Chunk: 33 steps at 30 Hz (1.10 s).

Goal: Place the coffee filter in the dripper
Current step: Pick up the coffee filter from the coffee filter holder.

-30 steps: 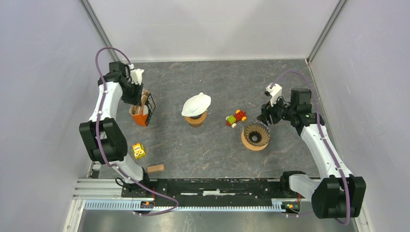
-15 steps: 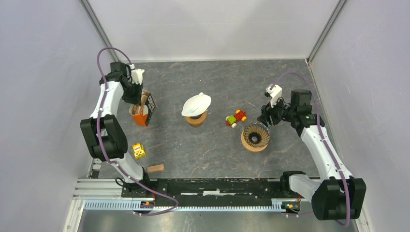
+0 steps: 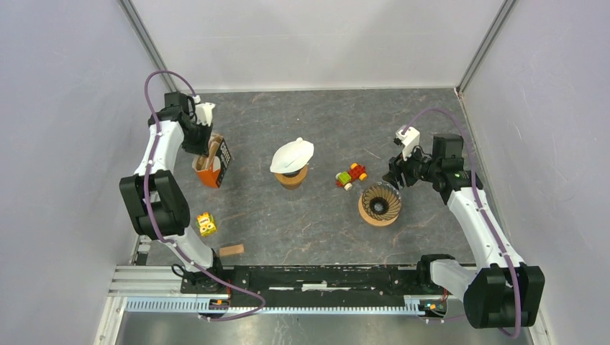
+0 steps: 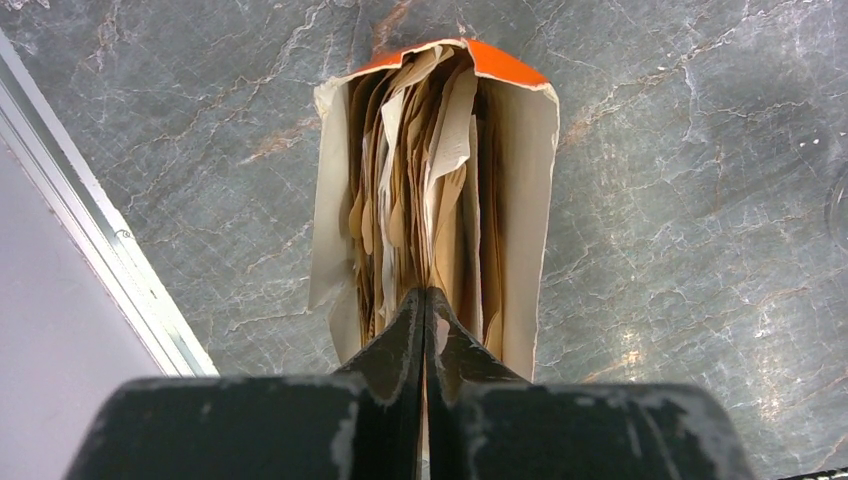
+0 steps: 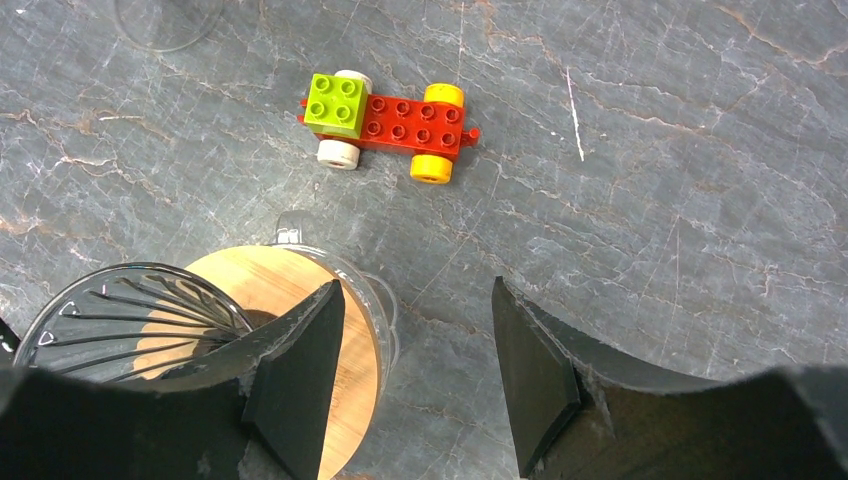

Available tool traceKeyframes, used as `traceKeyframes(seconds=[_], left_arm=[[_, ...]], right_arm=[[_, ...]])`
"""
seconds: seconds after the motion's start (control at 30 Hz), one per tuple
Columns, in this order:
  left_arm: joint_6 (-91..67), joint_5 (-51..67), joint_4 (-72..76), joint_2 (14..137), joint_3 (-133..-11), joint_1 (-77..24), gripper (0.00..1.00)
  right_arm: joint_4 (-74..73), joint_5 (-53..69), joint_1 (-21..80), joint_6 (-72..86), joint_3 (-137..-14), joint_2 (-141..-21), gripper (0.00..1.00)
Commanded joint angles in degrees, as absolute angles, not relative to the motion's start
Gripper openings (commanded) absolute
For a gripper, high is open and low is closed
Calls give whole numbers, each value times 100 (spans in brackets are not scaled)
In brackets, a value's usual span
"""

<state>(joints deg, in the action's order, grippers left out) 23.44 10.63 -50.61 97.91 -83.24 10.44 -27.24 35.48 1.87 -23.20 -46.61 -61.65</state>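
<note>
Clamps left gripper [image 4: 425, 300] tight on what looks like 1 coffee filter [image 4: 452, 150] inside the orange packet [image 4: 500, 65], far left. Holds right gripper [image 5: 416, 290] spread beside the dripper [image 5: 130, 300]. Expect light, floppy, tearable paper; pinch the top edge, draw out gently.

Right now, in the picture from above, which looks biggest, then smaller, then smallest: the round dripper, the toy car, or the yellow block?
1. dripper, clearly the biggest.
2. toy car, longer than the block.
3. yellow block, the smallest, though only a little smaller than the car.
</note>
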Motion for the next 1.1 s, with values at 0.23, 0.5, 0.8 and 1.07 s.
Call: traceKeyframes(seconds=[0.23, 0.5, 0.8, 1.07], left_arm=[[2518, 1207, -5127, 9597, -8631, 1071, 2], [2491, 1248, -5285, 9395, -8815, 1067, 2], [2524, 1285, -5449, 9137, -8853, 1072, 2], [2643, 1205, -5403, 9599, -8734, 1070, 26]], right_arm=[[-2608, 3504, 181, -2303, -4614, -6040, 63], [-2613, 3502, 180, -2303, -4616, -6027, 63], [-2617, 3508, 176, -2303, -4632, -6032, 63], [-2628, 3503, 176, -2303, -4649, -6018, 63]])
